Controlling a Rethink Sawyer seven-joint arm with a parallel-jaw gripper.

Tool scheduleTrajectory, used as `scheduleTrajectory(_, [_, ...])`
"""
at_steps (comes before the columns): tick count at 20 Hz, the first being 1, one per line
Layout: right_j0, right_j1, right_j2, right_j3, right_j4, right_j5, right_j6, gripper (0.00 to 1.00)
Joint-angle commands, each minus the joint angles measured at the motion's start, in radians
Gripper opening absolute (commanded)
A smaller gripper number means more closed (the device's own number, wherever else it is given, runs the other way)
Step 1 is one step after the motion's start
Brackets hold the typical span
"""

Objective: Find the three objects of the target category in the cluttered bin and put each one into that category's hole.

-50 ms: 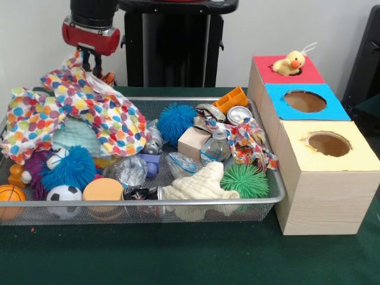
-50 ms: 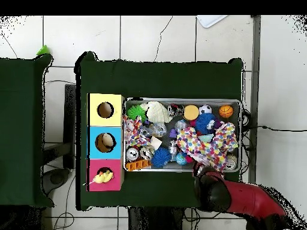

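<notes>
One packed mesh bin [image 1: 270, 199] on the green worktop [image 1: 178, 255], three-hole box beside it, gripper at the back.

Up front there's a basketball [image 1: 10, 199], soccer ball [image 1: 64, 193], orange disc [image 1: 103, 190], cream plush [image 1: 199, 184] and a green spiky ball [image 1: 244, 180]. Mid-bin: blue spiky balls [image 1: 176, 122], a wooden block [image 1: 193, 142], a can [image 1: 238, 114]. The box [image 1: 323, 190] runs yellow, blue, red going back, with a yellow duck toy [image 1: 291, 62] sitting in the red hole. At the far left corner the gripper [image 1: 90, 64] is down against the polka-dot cloth [image 1: 89, 107]; it's nearly closed and has hold of the cloth.
</notes>
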Motion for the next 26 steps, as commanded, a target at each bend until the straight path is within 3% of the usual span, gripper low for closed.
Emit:
scheduleTrajectory(1, [-0.121,0.002,0.243,0.163,0.234,0.317,-0.049,0.00])
scheduleTrajectory(6, [-0.179,0.014,0.319,0.223,0.339,0.408,-0.069,0.00])
scheduleTrajectory(14, [-0.233,0.026,0.378,0.284,0.399,0.378,-0.054,0.00])
scheduleTrajectory(19, [-0.255,0.071,0.417,0.333,0.420,0.225,0.000,0.00])
scheduleTrajectory(26, [-0.226,0.163,0.450,0.357,0.452,0.035,0.101,0.00])
